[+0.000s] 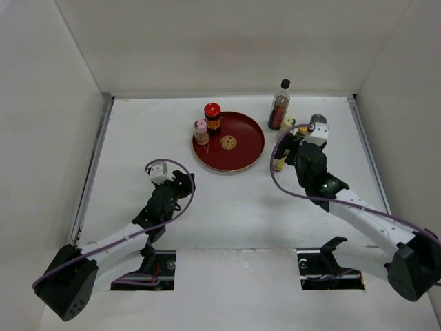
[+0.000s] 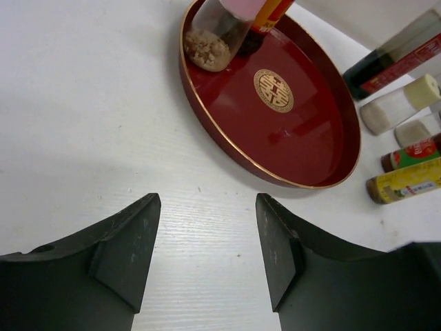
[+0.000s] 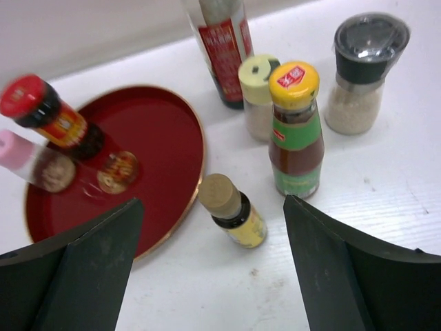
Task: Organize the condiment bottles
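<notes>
Black two-finger left gripper (image 2: 207, 200), jaws spread and holding nothing, hangs over the bare white table (image 1: 234, 207). Ahead of it lies the near rim of the round red plate (image 2: 303, 138), gold-edged, with a round gold emblem (image 2: 273, 89) at its centre. On the far left part of the plate stand the pink-capped jar (image 1: 200, 131), holding pale brown grains, and just beside it the red-capped bottle (image 1: 212, 117) with dark contents.

Right gripper (image 3: 210, 205), jaws likewise spread wide and empty, faces the group standing on the table off the plate's right edge. Nearest to it, in line with the gap between its fingers, stands the small tan-capped bottle (image 3: 231, 210), near the plate rim. Behind that is the yellow-capped bottle (image 3: 296, 131), just beside the cream-capped shaker (image 3: 256, 93). The tall black-capped bottle (image 1: 280, 103) rises behind the shaker, and the grey-capped grinder (image 3: 362, 76) stands a little apart at the far right.

Labels: yellow on the tan-capped bottle, green on the yellow-capped one, red with pale characters on the tall bottle, and a red sticker on the yellow cap. None of the writing is legible.
</notes>
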You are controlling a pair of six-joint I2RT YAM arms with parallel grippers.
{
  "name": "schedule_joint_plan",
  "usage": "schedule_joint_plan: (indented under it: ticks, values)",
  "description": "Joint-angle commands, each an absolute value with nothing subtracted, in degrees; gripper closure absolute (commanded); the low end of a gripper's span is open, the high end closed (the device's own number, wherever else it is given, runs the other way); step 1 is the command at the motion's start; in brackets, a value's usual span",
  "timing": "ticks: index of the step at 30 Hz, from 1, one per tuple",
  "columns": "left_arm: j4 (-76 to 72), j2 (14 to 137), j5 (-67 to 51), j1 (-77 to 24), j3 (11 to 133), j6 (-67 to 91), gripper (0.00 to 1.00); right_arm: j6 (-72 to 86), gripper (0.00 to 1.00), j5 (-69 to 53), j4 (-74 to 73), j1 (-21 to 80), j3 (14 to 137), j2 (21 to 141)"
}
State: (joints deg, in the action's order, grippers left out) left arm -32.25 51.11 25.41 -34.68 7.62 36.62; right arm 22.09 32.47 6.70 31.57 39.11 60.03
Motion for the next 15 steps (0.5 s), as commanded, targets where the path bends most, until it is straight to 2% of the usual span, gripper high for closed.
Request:
schedule_joint_plan:
  ticks: [1,4,10,15]
  values:
    - [-41.30,52.28,24.79,-35.11,8.52,35.95,0.44,21.71,0.11,28.92,3.25,29.58,43.94,63.79]
    - [-41.66,54.05,23.91,-37.39,9.75,35.69,0.40,20.83,0.15,28.74,2.55,28.61,46.66,67.84]
    - [-42.45,49.14,26.01,-39.33,7.65,34.72,0.40,20.48,0.23,28.65,2.55,27.11,49.57,74.61]
    - [-45.17,45.01,32.33,-39.86,3.96,35.33,0.39,20.57,0.32,28.39,2.99,27.03,51.24,78.48]
